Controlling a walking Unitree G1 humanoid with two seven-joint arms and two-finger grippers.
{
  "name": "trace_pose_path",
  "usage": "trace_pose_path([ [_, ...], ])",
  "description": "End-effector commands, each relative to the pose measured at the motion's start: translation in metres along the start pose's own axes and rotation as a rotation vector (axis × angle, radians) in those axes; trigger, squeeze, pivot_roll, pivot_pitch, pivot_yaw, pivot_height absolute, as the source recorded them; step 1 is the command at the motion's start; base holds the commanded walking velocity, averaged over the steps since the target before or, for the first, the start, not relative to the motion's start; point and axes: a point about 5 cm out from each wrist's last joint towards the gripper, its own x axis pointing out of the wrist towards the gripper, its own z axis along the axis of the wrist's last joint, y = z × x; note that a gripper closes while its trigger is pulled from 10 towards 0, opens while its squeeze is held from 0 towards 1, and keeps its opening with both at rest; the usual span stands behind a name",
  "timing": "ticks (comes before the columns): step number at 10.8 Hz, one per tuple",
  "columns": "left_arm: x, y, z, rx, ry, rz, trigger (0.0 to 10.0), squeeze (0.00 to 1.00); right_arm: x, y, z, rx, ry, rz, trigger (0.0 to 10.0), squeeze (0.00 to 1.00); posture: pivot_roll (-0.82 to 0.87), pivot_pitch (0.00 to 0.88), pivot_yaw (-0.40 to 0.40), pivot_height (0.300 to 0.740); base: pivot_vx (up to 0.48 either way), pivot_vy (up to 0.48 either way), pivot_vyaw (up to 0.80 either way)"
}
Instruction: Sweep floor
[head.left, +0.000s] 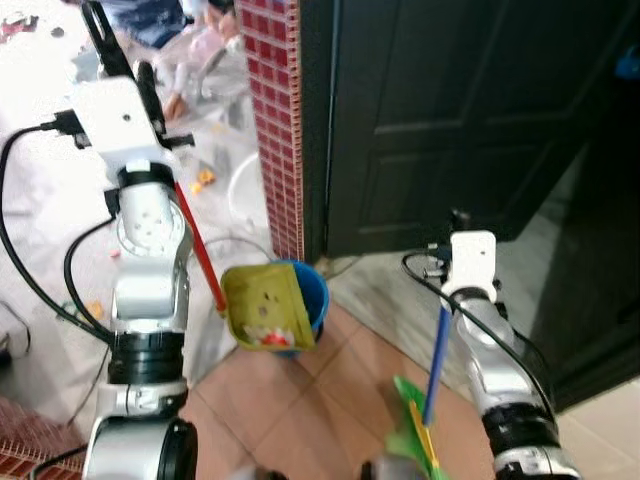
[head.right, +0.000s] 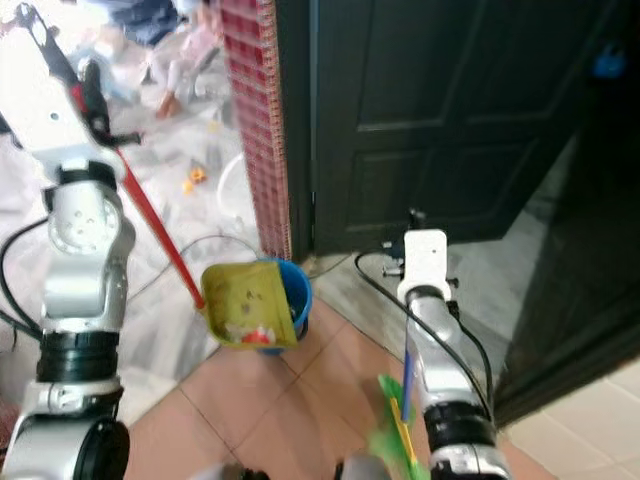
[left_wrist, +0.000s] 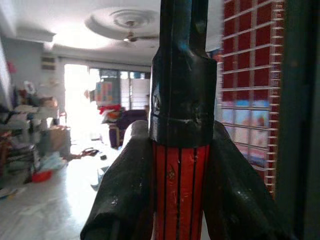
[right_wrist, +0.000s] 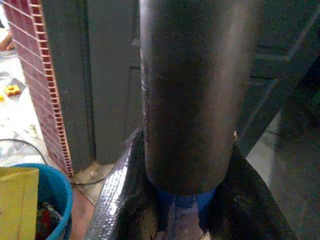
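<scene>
My left gripper (head.left: 140, 75) is raised at the upper left, shut on the red handle (head.left: 200, 250) of a yellow dustpan (head.left: 265, 305). The pan hangs tilted over a blue bucket (head.left: 312, 292) by the brick pillar, with red scraps at its lower lip. In the left wrist view both fingers (left_wrist: 125, 200) press the red and black handle (left_wrist: 180, 190). My right gripper (right_wrist: 180, 210) is shut on the blue broom handle (head.left: 437, 360), whose green head (head.left: 415, 430) rests on the tiled floor at the bottom. The bucket (right_wrist: 47, 192) shows in the right wrist view with the yellow pan (right_wrist: 17, 200) over it.
A red brick pillar (head.left: 275, 120) stands beside a dark open door (head.left: 450, 110). Small orange bits (head.left: 203, 178) and black cables (head.left: 30, 260) lie on the pale floor to the left. Terracotta tiles (head.left: 300, 410) lie in front of me.
</scene>
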Motion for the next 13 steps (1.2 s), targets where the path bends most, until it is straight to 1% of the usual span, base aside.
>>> trace_pose_path([
  [1, 0.004, -0.006, 0.017, -0.022, -0.086, -0.015, 10.0, 0.0, 0.001, -0.004, 0.003, 0.005, -0.012, -0.013, 10.0, 0.0, -0.12, 0.0, 0.046, 0.74, 0.322, 0.0, 0.0],
  [2, 0.004, -0.006, 0.017, -0.027, -0.085, -0.013, 10.0, 0.0, 0.001, -0.004, 0.003, 0.004, -0.012, -0.013, 10.0, 0.0, -0.12, 0.0, 0.046, 0.74, 0.326, 0.0, 0.0],
  [4, 0.007, -0.007, 0.023, -0.043, -0.106, -0.006, 10.0, 0.0, 0.003, -0.004, 0.004, -0.001, -0.013, -0.009, 10.0, 0.0, -0.12, 0.0, 0.042, 0.74, 0.287, 0.0, 0.0],
  [5, 0.007, -0.008, 0.028, -0.021, -0.145, -0.024, 10.0, 0.0, 0.003, -0.004, 0.004, -0.001, -0.014, -0.007, 10.0, 0.0, -0.12, 0.0, 0.04, 0.74, 0.0, 0.0, 0.0],
  [6, 0.006, -0.008, 0.029, -0.009, -0.154, -0.025, 10.0, 0.0, 0.003, -0.004, 0.004, -0.001, -0.014, -0.006, 10.0, 0.0, -0.12, 0.0, 0.04, 0.74, 0.0, 0.0, 0.0],
  [9, 0.005, -0.01, 0.036, 0.041, -0.22, -0.051, 10.0, 0.0, 0.004, -0.001, 0.003, -0.001, -0.013, 0.004, 10.0, 0.0, -0.12, 0.0, 0.034, 0.74, 0.0, 0.0, 0.0],
  [10, -0.002, -0.021, 0.035, 0.101, -0.276, -0.12, 10.0, 0.0, 0.004, 0.001, 0.004, 0.001, -0.015, 0.007, 10.0, 0.0, -0.11, 0.0, 0.032, 0.74, 0.0, 0.0, 0.0],
  [11, -0.013, -0.034, 0.03, 0.131, -0.306, -0.191, 10.0, 0.0, 0.005, 0.001, 0.005, 0.002, -0.02, 0.01, 10.0, 0.0, -0.12, 0.0, 0.031, 0.74, 0.0, 0.0, 0.0],
  [12, -0.02, -0.042, 0.022, 0.117, -0.285, -0.231, 10.0, 0.0, 0.005, 0.002, 0.005, 0.002, -0.021, 0.009, 10.0, 0.0, -0.12, 0.0, 0.033, 0.74, 0.0, 0.0, 0.0],
  [13, -0.031, -0.052, 0.009, 0.091, -0.245, -0.293, 10.0, 0.0, 0.005, 0.001, 0.005, 0.003, -0.023, 0.007, 10.0, 0.0, -0.12, 0.0, 0.033, 0.74, 0.0, 0.0, 0.0],
])
